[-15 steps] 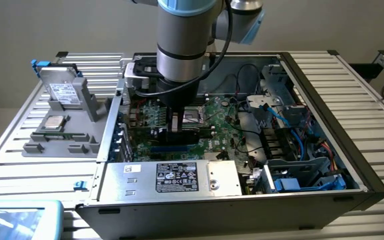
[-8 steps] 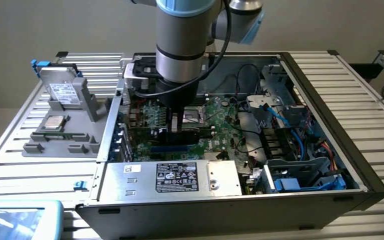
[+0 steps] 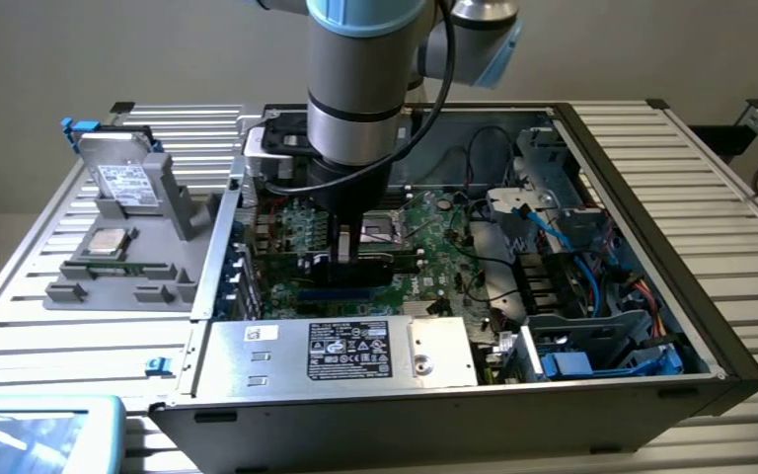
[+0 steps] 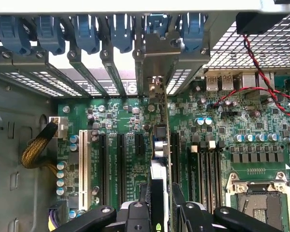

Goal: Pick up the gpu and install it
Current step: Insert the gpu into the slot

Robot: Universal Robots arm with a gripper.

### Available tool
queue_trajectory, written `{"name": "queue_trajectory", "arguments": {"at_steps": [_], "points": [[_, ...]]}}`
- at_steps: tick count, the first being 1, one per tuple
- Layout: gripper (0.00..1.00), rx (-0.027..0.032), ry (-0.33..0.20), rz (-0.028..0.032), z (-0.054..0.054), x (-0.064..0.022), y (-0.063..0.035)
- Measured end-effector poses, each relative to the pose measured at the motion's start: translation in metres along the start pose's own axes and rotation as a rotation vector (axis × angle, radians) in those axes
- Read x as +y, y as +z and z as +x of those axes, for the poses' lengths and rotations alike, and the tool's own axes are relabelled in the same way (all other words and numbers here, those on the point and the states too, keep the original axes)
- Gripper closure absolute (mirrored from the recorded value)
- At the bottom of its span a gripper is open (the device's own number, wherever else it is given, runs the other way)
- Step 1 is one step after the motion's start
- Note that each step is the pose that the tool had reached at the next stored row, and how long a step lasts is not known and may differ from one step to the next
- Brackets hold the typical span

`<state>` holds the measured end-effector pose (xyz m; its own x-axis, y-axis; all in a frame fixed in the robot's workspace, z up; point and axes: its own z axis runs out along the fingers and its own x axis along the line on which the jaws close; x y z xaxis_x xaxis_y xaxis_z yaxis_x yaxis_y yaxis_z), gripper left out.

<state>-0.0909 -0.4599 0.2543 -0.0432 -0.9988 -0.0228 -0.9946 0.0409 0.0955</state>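
Note:
The gpu (image 4: 158, 145) stands on edge over the motherboard (image 4: 222, 140), in line with one of the long black expansion slots. Its silver end bracket (image 4: 157, 53) sits at the case's rear slot openings, under the blue clips. My gripper (image 4: 157, 215) is shut on the card's upper edge, with one black finger (image 4: 135, 215) on each face. In the exterior view the gripper (image 3: 346, 242) reaches straight down into the open PC case, with the dark gpu (image 3: 352, 265) below it on the green motherboard (image 3: 438, 247). I cannot tell whether the card is fully pressed into the slot.
A silver power supply (image 3: 340, 351) lies at the case's near edge. A drive cage with blue cables (image 3: 576, 296) fills the exterior view's right. A hard drive (image 3: 126, 183) stands in a grey holder outside the case. Red-black wires (image 4: 261, 82) and the CPU socket (image 4: 258, 198) lie beside the slots.

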Motion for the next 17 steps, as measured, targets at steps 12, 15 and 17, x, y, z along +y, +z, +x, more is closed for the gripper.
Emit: {"name": "queue_trajectory", "arguments": {"at_steps": [12,15,17], "points": [[0.72,0.0006,0.0,0.0001,0.0,-0.0001,0.0016],[0.72,0.0018,0.0,0.0002,0.0,-0.0001,0.0019],[0.72,0.004,0.001,0.0003,0.0,0.0,0.002]]}}
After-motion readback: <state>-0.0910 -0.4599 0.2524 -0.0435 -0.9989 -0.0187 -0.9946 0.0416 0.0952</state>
